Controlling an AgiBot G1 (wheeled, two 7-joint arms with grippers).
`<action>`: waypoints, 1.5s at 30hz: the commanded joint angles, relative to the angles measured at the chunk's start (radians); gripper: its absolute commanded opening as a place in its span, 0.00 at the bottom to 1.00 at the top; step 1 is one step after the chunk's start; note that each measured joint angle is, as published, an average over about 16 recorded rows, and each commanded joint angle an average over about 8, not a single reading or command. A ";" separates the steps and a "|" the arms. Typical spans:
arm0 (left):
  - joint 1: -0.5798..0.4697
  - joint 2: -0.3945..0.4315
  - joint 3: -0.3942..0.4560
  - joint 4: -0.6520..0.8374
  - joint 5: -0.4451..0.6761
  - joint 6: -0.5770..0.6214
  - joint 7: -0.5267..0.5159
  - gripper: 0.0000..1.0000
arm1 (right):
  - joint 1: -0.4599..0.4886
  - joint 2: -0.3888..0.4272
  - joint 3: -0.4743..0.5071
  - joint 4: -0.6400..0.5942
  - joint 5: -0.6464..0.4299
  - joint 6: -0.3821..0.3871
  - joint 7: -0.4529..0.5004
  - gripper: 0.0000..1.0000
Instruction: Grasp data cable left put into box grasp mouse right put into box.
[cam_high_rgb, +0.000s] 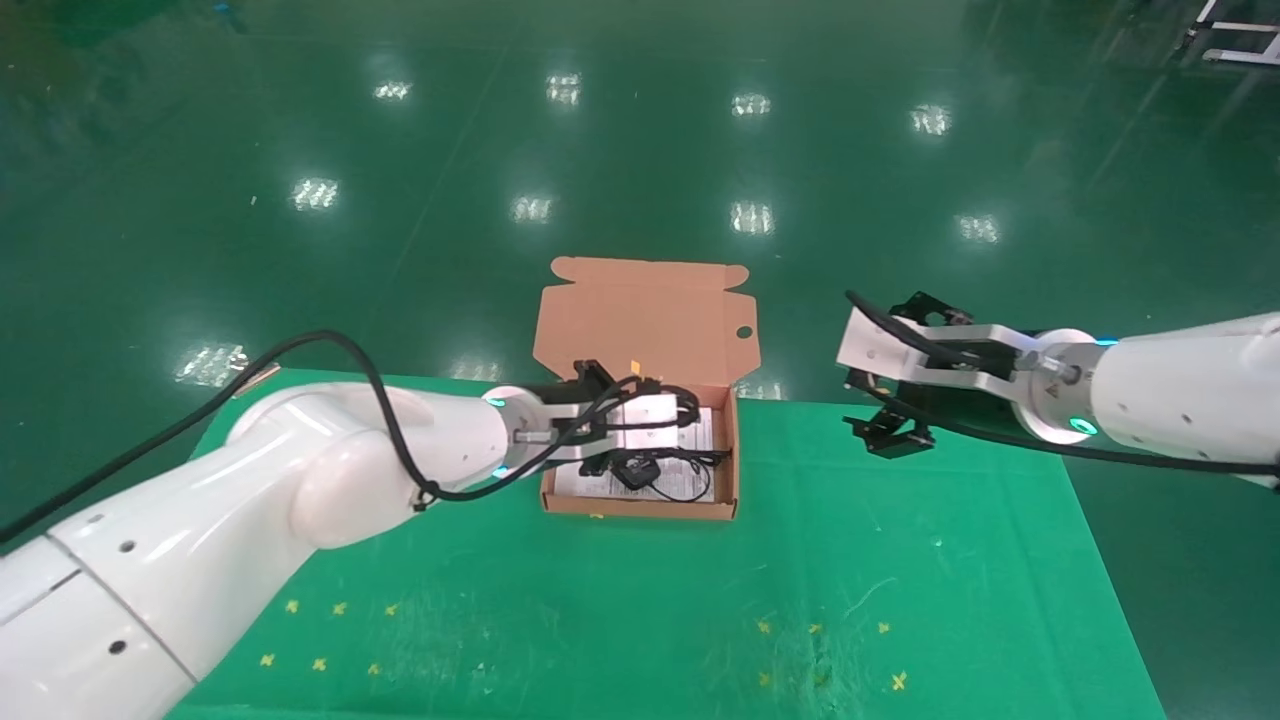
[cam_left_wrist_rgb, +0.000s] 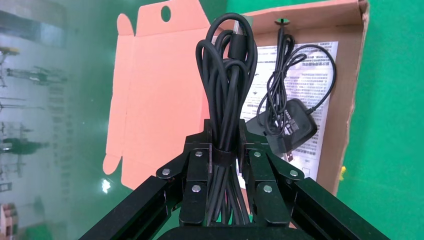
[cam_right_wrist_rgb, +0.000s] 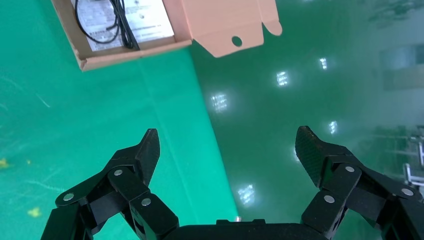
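My left gripper (cam_left_wrist_rgb: 223, 146) is shut on the data cable (cam_left_wrist_rgb: 227, 65), a strapped black bundle, and holds it above the box (cam_left_wrist_rgb: 346, 115). In the head view this gripper (cam_high_rgb: 672, 408) hovers over the box's (cam_high_rgb: 640, 506) left half with the cable (cam_high_rgb: 688, 404) at its tip. The black mouse (cam_left_wrist_rgb: 291, 125) lies inside on the white printed sheet (cam_left_wrist_rgb: 312, 55), its thin cord (cam_left_wrist_rgb: 279, 82) looped beside it. The mouse also shows in the head view (cam_high_rgb: 634, 470). My right gripper (cam_right_wrist_rgb: 227, 140) (cam_high_rgb: 868, 388) is open and empty, in the air to the right of the box.
The box's flap lid (cam_high_rgb: 645, 320) with its round hole stands open at the back. The green mat (cam_high_rgb: 850, 600) carries small yellow cross marks near its front. Its far edge runs just behind the box, with shiny green floor beyond. The box's corner shows in the right wrist view (cam_right_wrist_rgb: 130, 52).
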 joint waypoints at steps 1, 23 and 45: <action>-0.006 0.002 0.029 0.012 -0.022 -0.020 -0.005 0.16 | 0.003 0.016 0.001 0.037 -0.040 -0.015 0.050 1.00; -0.021 -0.025 0.080 -0.012 -0.084 -0.043 -0.021 1.00 | 0.006 0.016 -0.001 0.051 -0.086 -0.036 0.089 1.00; -0.112 -0.145 -0.052 -0.123 -0.239 0.028 -0.089 1.00 | 0.122 -0.012 0.054 0.050 -0.070 -0.149 -0.066 1.00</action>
